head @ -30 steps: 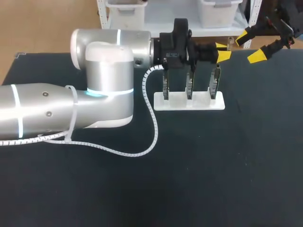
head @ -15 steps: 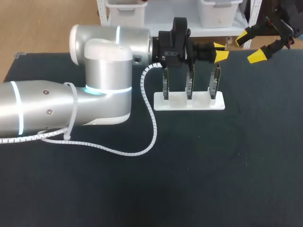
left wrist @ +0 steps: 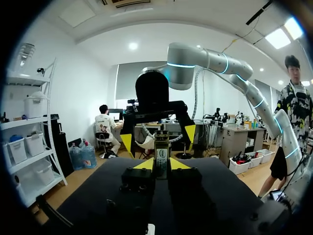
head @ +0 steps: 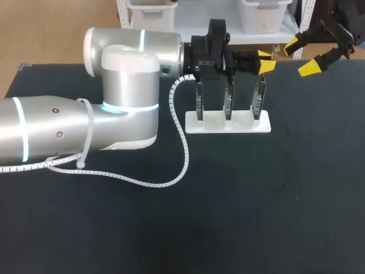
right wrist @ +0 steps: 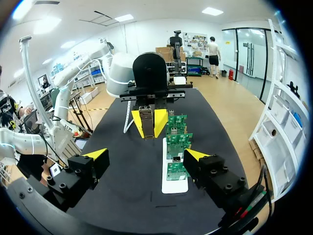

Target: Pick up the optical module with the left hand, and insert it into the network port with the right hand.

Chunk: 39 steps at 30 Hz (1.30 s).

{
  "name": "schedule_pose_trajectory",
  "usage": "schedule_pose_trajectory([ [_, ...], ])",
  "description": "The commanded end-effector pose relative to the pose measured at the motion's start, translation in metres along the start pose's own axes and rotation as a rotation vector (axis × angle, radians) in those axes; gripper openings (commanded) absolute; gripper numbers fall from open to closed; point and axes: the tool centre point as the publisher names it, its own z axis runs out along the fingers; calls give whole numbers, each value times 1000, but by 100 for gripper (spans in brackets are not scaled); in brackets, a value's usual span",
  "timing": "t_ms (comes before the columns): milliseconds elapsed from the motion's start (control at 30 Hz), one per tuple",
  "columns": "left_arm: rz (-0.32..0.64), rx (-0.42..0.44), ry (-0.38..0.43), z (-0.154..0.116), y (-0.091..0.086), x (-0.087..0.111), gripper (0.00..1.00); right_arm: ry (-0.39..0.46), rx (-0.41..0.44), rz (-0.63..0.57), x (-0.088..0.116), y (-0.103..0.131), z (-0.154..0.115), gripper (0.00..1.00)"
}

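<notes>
The big silver left arm (head: pixel 122 108) comes in over the left edge of the black table (head: pixel 256 200). It bends at the elbow and then lies flat, going across to the right, well above the far part of the table. Its wrist is level, and the fingers point sideways to the right.

The left gripper (head: pixel 265 61) is closed on a small metal optical module (left wrist: pixel 161 159). The module sits between the two yellow tips, which press on it from both sides. It sticks out past the tips. It is up in the air near the far edge of the table, a bit right of the middle. From the right wrist, the left gripper (right wrist: pixel 148 125) and the module (right wrist: pixel 146 116) point straight at the camera.

The right gripper (head: pixel 302 56) hangs over the far right corner of the table and faces the left one. Its two yellow fingers are spread wide apart and hold nothing. The two grippers are near each other but do not touch.

A flat white base (head: pixel 228 124) lies on the table near the far edge, under the left wrist. Three green circuit boards (head: pixel 227 103) stand up in it in a row.
</notes>
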Motion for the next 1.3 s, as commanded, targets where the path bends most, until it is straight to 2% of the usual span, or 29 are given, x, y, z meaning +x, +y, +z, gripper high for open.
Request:
schedule_pose_trajectory([
  [33, 0, 4, 2, 0, 2, 0, 0, 0, 4, -2, 0, 2, 1, 100],
  [233, 1, 30, 6, 5, 3, 1, 0, 0, 4, -2, 0, 2, 1, 100],
  [300, -18, 37, -20, 5, 6, 1, 0, 0, 4, -2, 0, 2, 1, 100],
  [667, 2, 52, 7, 0, 16, -4, 0, 0, 4, -2, 0, 2, 1, 100],
  [867, -2, 66, 30, -1, 18, -4, 0, 0, 4, -2, 0, 2, 1, 100],
  [1300, -4, 64, 30, -1, 18, -3, 0, 0, 4, -2, 0, 2, 1, 100],
])
